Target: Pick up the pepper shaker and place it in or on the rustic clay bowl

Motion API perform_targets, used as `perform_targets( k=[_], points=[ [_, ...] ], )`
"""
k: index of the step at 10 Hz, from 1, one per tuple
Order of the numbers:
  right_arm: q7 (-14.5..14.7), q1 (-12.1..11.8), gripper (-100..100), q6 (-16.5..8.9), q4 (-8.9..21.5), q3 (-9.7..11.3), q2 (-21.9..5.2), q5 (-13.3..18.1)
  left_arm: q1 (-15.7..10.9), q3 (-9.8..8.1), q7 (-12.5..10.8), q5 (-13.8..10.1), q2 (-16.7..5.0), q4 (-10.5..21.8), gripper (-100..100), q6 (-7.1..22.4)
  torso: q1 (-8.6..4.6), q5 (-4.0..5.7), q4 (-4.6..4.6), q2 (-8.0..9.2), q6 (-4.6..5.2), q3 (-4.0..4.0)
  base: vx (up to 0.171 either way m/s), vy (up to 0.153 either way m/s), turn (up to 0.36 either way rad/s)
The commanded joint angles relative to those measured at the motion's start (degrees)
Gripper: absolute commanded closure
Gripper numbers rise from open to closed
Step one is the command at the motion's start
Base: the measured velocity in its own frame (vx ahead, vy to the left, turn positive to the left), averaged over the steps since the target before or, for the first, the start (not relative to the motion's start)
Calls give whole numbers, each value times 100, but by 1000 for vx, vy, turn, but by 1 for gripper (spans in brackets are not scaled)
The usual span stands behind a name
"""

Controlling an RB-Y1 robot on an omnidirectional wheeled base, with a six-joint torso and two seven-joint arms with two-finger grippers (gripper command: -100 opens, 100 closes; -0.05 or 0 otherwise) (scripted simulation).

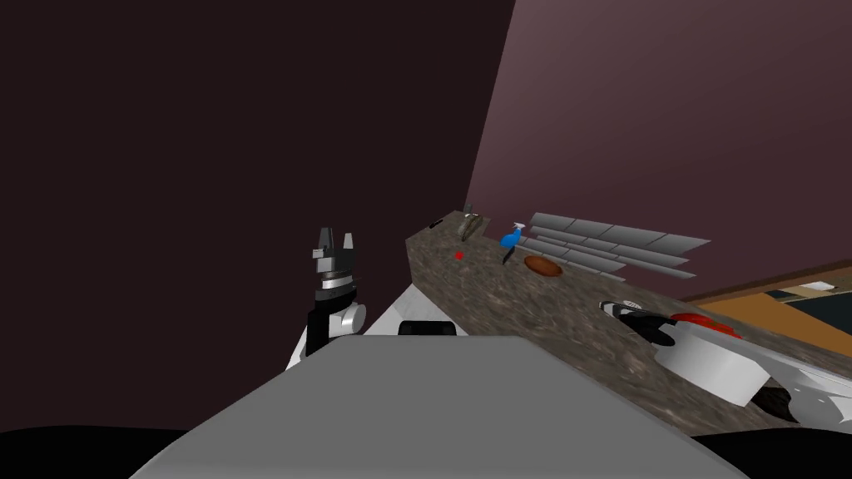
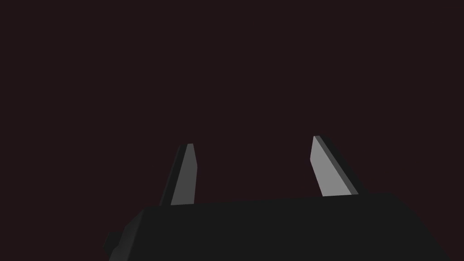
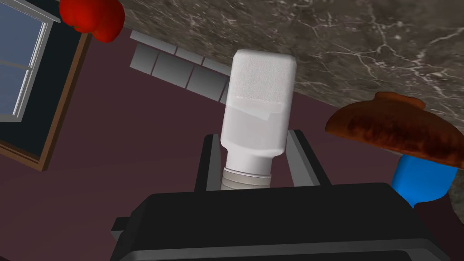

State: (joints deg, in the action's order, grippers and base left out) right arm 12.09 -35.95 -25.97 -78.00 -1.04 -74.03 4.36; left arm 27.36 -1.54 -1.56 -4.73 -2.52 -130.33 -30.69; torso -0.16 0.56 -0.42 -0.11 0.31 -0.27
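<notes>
My right gripper (image 3: pixel 253 134) is shut on a white pepper shaker (image 3: pixel 258 103), its fingers pressing the shaker's lower sides near the ribbed neck. Whether the shaker touches the dark marbled counter (image 3: pixel 362 41) I cannot tell. A reddish-brown clay bowl (image 3: pixel 398 131) sits on the counter off to one side of the shaker, apart from it. In the head view the bowl (image 1: pixel 542 266) lies further along the counter (image 1: pixel 499 308) than my right gripper (image 1: pixel 634 314). Off the counter's left edge, my left gripper (image 1: pixel 335 244) is raised and open, holding nothing, its fingers (image 2: pixel 185 174) wide apart.
A blue spray bottle (image 1: pixel 510 239) stands just beyond the bowl, near the grey wall tiles (image 1: pixel 611 241). A red object (image 1: pixel 709 323) lies on the counter by my right forearm. A small red thing (image 1: pixel 458 255) and a grey faucet-like fixture (image 1: pixel 470 224) are at the far end.
</notes>
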Motion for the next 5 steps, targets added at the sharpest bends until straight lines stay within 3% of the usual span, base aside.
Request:
perform_targets(
  k=[1,5],
  points=[
    [-83,17,100,-13,-26,27,-164,-138,0,0,0,0,0,0,0,0,0,0,0,0,0,0,54,24,110],
    [-367,85,100,51,-178,90,-675,-509,0,0,0,0,0,0,0,0,-21,8,0,-4,-7,-2,55,-9,113]
  ],
)
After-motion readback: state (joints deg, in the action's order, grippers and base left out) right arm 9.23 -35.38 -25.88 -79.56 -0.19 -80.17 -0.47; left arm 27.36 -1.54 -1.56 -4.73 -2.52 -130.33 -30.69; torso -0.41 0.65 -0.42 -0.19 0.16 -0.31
